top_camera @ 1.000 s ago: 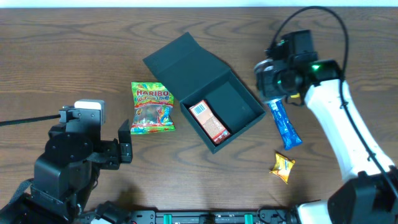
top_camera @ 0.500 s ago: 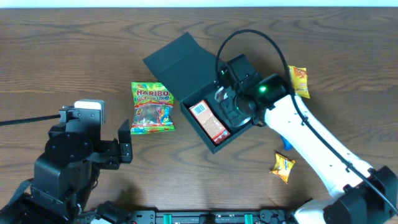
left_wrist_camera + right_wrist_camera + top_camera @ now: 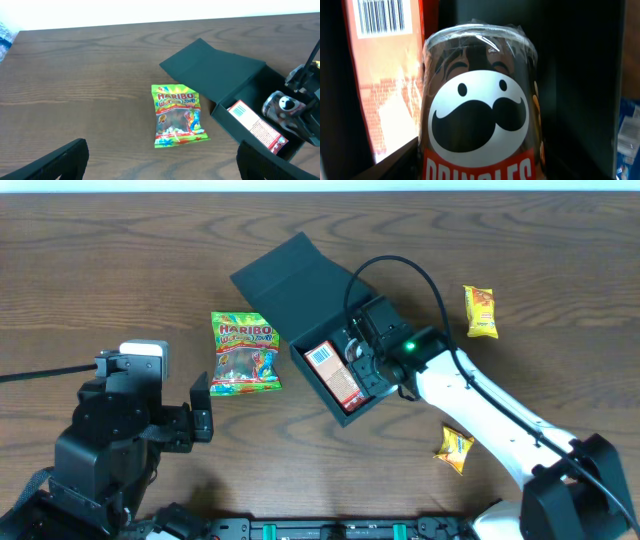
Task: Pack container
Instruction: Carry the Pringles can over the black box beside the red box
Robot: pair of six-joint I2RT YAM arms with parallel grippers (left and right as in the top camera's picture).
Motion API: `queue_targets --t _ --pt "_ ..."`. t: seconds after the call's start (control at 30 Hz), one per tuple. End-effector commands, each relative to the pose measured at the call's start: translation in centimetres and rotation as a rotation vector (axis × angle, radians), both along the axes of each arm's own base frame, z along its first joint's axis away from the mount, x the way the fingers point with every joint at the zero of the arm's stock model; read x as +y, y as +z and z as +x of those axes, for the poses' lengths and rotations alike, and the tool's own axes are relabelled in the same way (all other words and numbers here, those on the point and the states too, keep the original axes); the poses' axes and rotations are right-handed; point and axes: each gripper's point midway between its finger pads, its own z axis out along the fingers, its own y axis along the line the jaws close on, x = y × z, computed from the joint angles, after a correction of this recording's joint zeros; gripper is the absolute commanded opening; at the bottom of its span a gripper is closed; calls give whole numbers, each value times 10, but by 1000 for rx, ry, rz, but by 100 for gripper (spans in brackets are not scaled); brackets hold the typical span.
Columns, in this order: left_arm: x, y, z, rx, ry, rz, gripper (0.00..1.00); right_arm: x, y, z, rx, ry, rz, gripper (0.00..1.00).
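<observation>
The container (image 3: 227, 124), a dark teal-black square box, sat near the middle of the wooden table (image 3: 100, 270). Its flap lid (image 3: 295, 280) lay folded back toward the far left. An orange-red snack carton (image 3: 335, 375) lay flat inside along the box's left wall, barcode end facing up.

Your right gripper (image 3: 365, 363) was reaching down into the open box from the right side. It appeared to be clamped on a small Pringles can (image 3: 480, 100), though the fingers themselves were mostly hidden in every view. In the right wrist view the can's clear lid and moustached face filled the picture. The carton showed just to its left, and dark box walls stood on both sides. The can was inside the box opening, just beside the carton.

Your left gripper (image 3: 161, 155) rested at the near left of the table, well apart from the box, with its jaws spread wide and nothing between them. A green Haribo bag (image 3: 245, 352) lay flat just left of the box.

A yellow snack pack (image 3: 480, 311) lay to the far right of the box. A second yellow pack (image 3: 454, 448) lay near the front edge, beside your right arm.
</observation>
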Motion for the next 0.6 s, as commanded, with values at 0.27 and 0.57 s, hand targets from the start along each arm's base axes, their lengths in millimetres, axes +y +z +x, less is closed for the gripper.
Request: queue_targets --t 0.27,0.57 --pt "5 5 0 -17 11 18 95 27 -30 6 35 52 81 67" --pt "5 5 0 -17 11 18 96 41 -31 22 -21 60 128 67"
